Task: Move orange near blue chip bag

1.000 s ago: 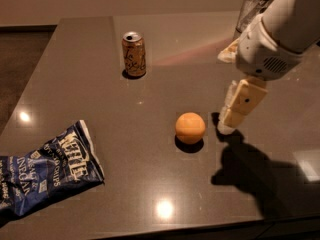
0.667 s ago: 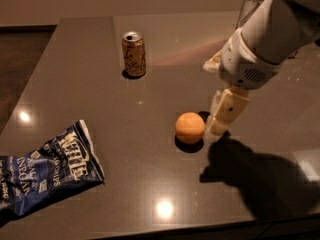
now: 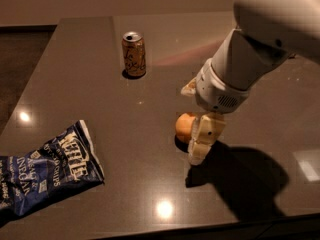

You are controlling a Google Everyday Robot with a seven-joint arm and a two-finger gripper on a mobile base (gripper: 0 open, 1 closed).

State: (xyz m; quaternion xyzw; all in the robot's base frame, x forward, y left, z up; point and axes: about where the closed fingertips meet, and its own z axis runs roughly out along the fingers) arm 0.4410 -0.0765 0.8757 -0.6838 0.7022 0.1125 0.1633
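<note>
The orange lies on the dark table near its middle. My gripper has come down right against the orange's right side and covers part of it. The cream wrist and the white arm reach in from the upper right. The blue chip bag lies flat at the table's front left edge, well to the left of the orange. It is dark blue and wrinkled, with white lettering.
A tan-gold soda can stands upright at the back, left of the arm. The table's left edge runs beside a dark floor. The arm casts a large shadow on the table to the right of the orange.
My arm has swung left and down, from beside the orange to tight against its right side, now covering part of it. The orange, can and bag have stayed in place.
</note>
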